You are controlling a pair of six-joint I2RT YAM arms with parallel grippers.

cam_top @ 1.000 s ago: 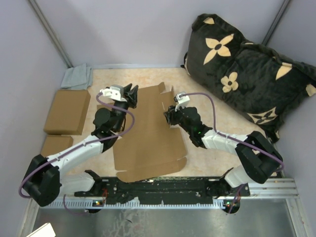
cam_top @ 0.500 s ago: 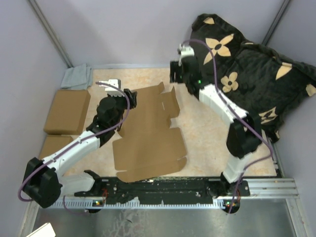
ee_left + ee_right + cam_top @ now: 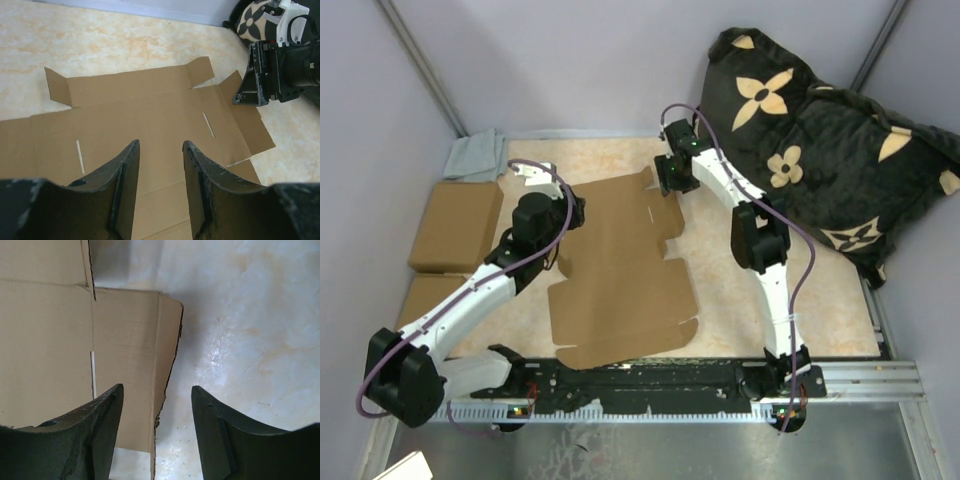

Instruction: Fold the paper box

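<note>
Paper box [image 3: 620, 270] lies flat, unfolded on the bench [image 3: 720, 262], left of the black cushion [image 3: 820, 130]. Left hand [image 3: 160, 147] released, empty, over the box side away from the cushion. Right hand [image 3: 156, 390] released, empty, over the cushion-side flap edge.
</note>
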